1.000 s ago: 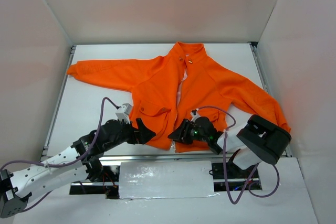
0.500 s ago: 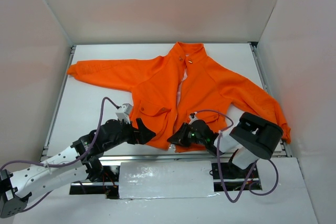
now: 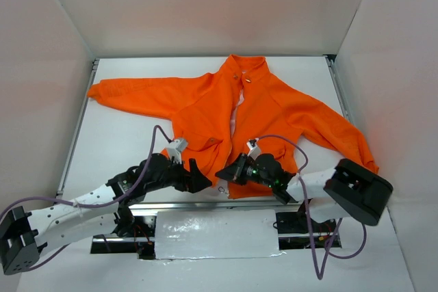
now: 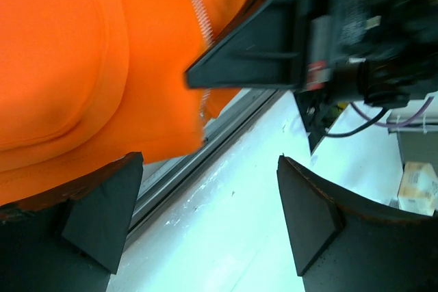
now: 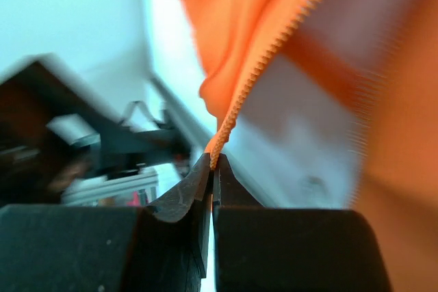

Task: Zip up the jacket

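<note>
The orange jacket [image 3: 274,111] lies spread flat on the white table [image 3: 123,145], collar toward the far wall, front open. Down at the hem, the right gripper [image 5: 212,166] is pinched tight on the bottom end of the pale zipper [image 5: 274,49]. The left gripper [image 4: 209,203] hovers just beside it over the table's near edge, jaws spread wide, holding nothing

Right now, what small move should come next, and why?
Probably ease the left gripper forward onto the hem of the jacket beside the zipper and close. Its fingers are open and empty, while the right gripper is shut on the zipper's bottom end.
</note>
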